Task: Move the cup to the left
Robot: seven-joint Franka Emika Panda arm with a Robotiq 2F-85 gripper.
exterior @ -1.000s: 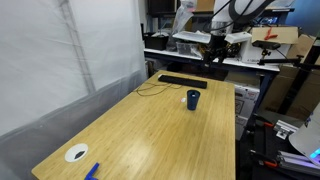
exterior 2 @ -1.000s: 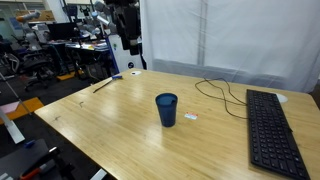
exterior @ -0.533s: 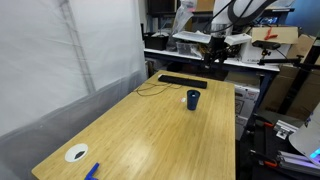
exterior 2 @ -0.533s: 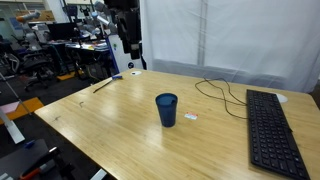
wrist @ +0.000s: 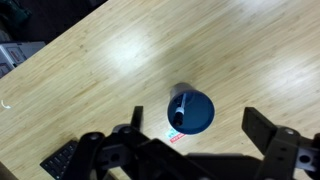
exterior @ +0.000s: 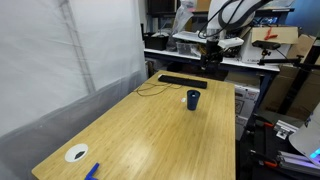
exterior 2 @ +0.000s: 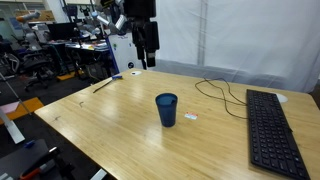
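The gripper [exterior 2: 147,60] hangs high over the light wooden table [exterior 2: 100,130] with its jaws spread wide and holding nothing. In the wrist view the small dark navy-blue cylindrical cup [wrist: 190,110] stands upright far below, between the jaws. A small pale tag [wrist: 177,135] lies just beside the cup, and the long black keyboard [exterior 2: 270,125] lies well apart from it.

No text, label, brand or number is readable in any view. Key legends on the keyboard [exterior 2: 278,125] and the small tag [wrist: 176,136] beside the cup [wrist: 190,110] are too blurred.
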